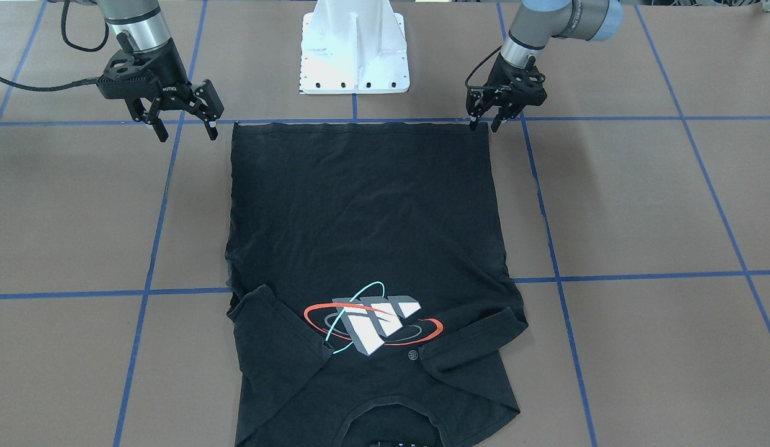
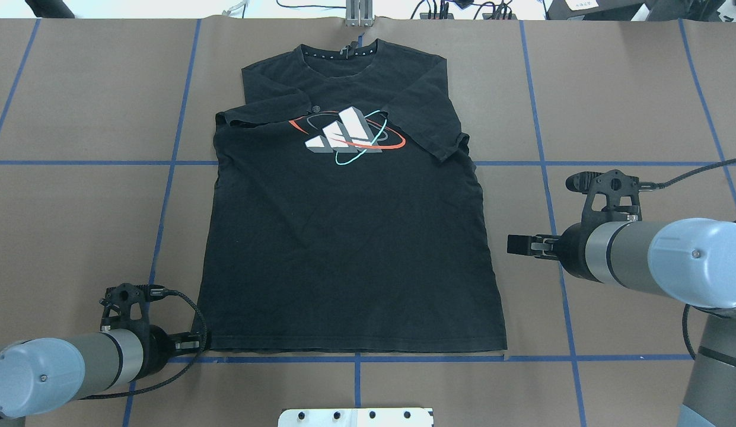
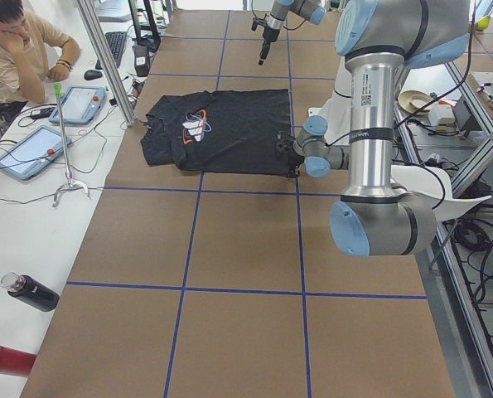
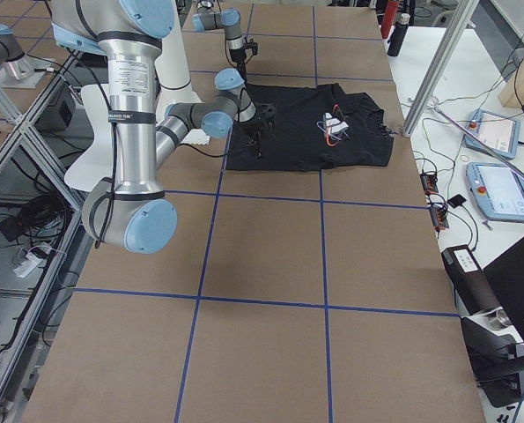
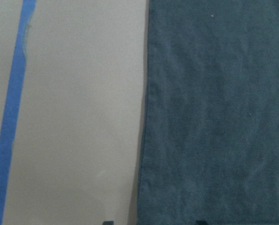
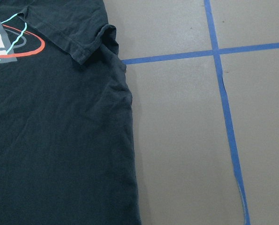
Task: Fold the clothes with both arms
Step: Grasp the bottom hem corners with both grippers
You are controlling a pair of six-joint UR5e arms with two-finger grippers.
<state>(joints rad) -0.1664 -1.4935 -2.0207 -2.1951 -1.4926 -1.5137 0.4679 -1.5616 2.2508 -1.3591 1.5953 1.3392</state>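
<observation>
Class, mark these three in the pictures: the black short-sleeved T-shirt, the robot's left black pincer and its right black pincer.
Black short-sleeved T-shirt [image 2: 344, 249]: overhead view, plain cloth below the print.
Left black pincer [image 1: 484, 126]: front-facing view, midway between its fingertips.
Right black pincer [image 1: 187, 133]: front-facing view, midway between its fingertips.

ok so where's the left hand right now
In the overhead view the left hand is at lower left, open at the T-shirt's hem corner, just above the blue tape line.
</observation>
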